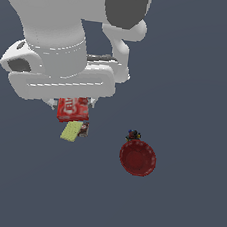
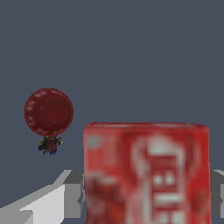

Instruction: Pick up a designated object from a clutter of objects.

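Plain grey-blue floor (image 1: 199, 86) | jaws closed around red box (image 1: 74, 108) | bowl (image 1: 137, 158) well apart

Red box at the end effector, the other items scattered apart

The red box (image 1: 74, 108) with white lettering sat directly under the end effector (image 1: 72, 102), between its fingers, face showing. The yellow-green sponge (image 1: 71, 131) and small brown box (image 1: 84, 129) lay touching just beyond it; the dark red bowl (image 1: 137, 158), with the tiny multicoloured item (image 1: 133, 135) beside its rim, lay well apart.
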`<state>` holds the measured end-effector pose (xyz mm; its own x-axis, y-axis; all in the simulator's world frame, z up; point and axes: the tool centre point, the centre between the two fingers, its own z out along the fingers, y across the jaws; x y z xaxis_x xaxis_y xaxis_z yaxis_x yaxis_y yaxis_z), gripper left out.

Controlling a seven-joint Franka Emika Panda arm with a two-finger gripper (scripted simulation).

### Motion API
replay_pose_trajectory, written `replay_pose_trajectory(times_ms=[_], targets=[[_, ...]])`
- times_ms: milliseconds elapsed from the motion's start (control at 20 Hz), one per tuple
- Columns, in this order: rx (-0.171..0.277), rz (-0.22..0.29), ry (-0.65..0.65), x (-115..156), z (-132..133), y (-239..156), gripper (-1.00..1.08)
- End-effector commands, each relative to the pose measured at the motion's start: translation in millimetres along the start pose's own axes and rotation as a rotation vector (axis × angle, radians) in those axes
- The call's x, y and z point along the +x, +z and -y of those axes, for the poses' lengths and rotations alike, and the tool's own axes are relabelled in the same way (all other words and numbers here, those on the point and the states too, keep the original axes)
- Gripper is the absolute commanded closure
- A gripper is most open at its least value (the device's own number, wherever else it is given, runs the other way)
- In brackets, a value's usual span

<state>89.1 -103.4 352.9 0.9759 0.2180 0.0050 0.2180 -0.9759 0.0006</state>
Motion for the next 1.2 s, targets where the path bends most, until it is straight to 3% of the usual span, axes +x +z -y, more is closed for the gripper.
replay_pose_trajectory(times_ms=[0, 550, 1150], targets=[[0.000, 0.002, 0.000, 4.5, -6.5, -15.7, 1.08], [0.000, 0.004, 0.000, 20.1, -27.1, -64.4, 1.08], [0.001, 0.005, 0.000, 26.3, -34.1, -80.2, 1.08]])
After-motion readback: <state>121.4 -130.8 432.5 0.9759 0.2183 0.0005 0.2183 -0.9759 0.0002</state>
